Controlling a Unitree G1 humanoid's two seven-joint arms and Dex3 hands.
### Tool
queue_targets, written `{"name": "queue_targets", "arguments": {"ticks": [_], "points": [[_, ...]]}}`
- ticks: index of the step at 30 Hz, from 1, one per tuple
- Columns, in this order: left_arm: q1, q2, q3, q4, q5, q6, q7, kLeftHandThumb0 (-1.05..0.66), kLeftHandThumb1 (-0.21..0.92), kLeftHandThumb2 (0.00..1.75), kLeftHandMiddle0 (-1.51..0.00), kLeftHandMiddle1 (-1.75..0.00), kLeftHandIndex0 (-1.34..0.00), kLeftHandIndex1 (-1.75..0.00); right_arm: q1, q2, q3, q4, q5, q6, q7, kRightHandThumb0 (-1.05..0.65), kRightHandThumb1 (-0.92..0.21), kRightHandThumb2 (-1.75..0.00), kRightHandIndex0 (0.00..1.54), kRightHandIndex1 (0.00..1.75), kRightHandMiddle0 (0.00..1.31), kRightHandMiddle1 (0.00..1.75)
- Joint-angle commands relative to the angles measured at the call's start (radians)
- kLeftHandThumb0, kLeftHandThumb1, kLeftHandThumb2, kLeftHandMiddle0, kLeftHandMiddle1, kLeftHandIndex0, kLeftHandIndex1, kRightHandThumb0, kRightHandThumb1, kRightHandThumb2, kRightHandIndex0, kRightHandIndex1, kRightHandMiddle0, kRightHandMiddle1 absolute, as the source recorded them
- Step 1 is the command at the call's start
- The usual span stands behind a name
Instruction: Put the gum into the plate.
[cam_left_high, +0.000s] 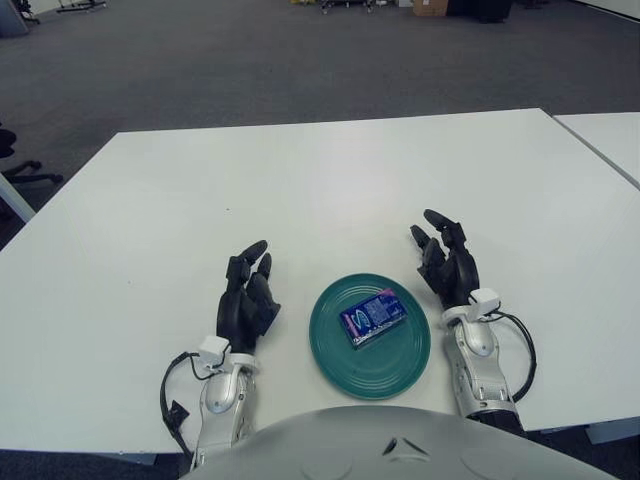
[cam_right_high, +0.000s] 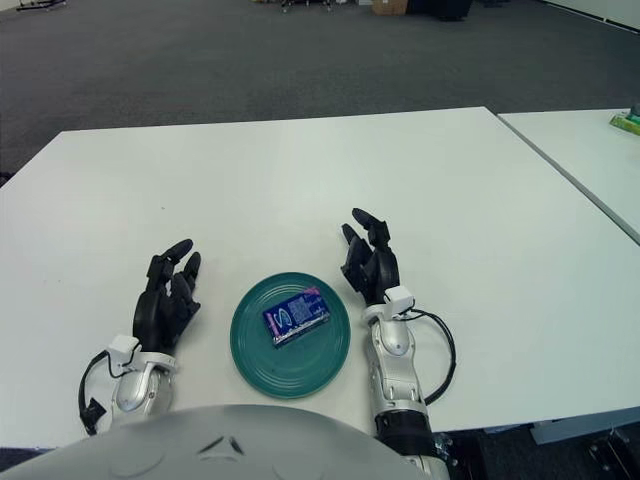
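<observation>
The gum (cam_left_high: 373, 319) lies in the green plate (cam_left_high: 335, 355) on the white tabletop (cam_left_high: 320, 180), between the two hands. The left robot hand (cam_left_high: 245, 297) and right robot hand (cam_left_high: 447, 265) flank the plate, fingers loosely spread, holding nothing.

The gum (cam_left_high: 373, 319) is a small flat rectangular pack, dark blue with pale lettering and a strip of pink along its far edge. It lies flat on its broad face inside the plate (cam_left_high: 330, 350), a little right of the plate's middle and turned at an angle, its right end pointing farther away than its left. The plate is round, shallow and teal green, with a raised rim. It sits upright near the near edge of the white bench (cam_left_high: 320, 180).
</observation>
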Motion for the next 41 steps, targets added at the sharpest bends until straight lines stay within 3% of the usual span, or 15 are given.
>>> {"name": "queue_targets", "arguments": {"ticks": [1, 19, 29, 41], "points": [[-0.005, -0.003, -0.007, 0.042, 0.019, 0.041, 0.014, -0.87, 0.92, 0.89, -0.38, -0.03, -0.02, -0.98, 0.025, 0.008, -0.01, 0.107, -0.01, 0.044, -0.017, -0.84, -0.92, -0.88, 0.35, 0.03, 0.0, 0.71], [-0.022, -0.012, -0.02, 0.094, 0.045, -0.032, 0.006, -0.89, 0.92, 0.88, -0.38, -0.02, 0.0, -0.96, 0.071, 0.013, -0.015, 0.109, 0.0, 0.038, -0.021, -0.82, -0.92, -0.87, 0.34, 0.01, 0.0, 0.62], [-0.007, -0.019, -0.019, 0.094, 0.021, -0.033, -0.003, -0.88, 0.92, 0.87, -0.39, -0.02, 0.0, -0.98, 0.102, 0.015, -0.006, 0.09, -0.014, 0.024, -0.031, -0.81, -0.92, -0.88, 0.33, 0.01, 0.0, 0.61], [0.053, -0.018, -0.039, 0.047, 0.023, -0.042, -0.003, -0.86, 0.92, 0.86, -0.37, -0.01, 0.0, -0.95, 0.199, 0.019, 0.019, 0.011, -0.037, 0.016, -0.039, -0.8, -0.92, -0.88, 0.32, 0.0, 0.0, 0.6]]}}
